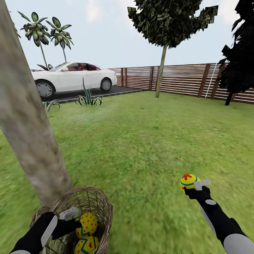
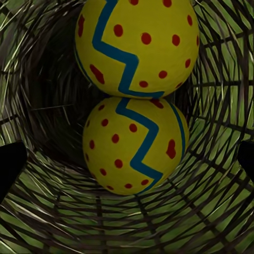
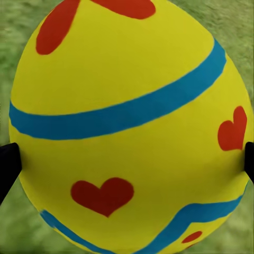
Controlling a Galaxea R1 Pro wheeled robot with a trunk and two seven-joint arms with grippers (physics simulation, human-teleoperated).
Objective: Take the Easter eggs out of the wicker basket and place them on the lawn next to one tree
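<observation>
At the far left of the head view, the thick mottled trunk of the tree (image 1: 24,130) is seen rising from the lawn (image 1: 148,141); the wicker basket (image 1: 97,201) is set right at its foot, touching or nearly touching the trunk. The left gripper (image 1: 72,217) is reached down into the basket, just beside the upper of two dotted, zigzag-striped eggs; in the left wrist view the upper egg (image 2: 136,45) is seen resting against the lower egg (image 2: 135,145) on the woven floor, with dark fingertips (image 2: 10,166) at either edge of the picture, set wide and closed on nothing; both eggs lie between and ahead of them.

Further right, open grass is crossed before the right gripper (image 1: 192,185) is met, held well apart from basket and trunk; the flower-painted egg (image 1: 188,180) is clasped in it, and in the right wrist view this egg (image 3: 127,127) is seen pinched between the two finger pads (image 3: 8,164), above grass.

The step in hand is judged to be the emptying of the basket: one egg is out, two are left. The next move is judged to call for the left jaws to be lowered round the upper egg and closed; the carried egg is to be set down on the grass beside the trunk.
</observation>
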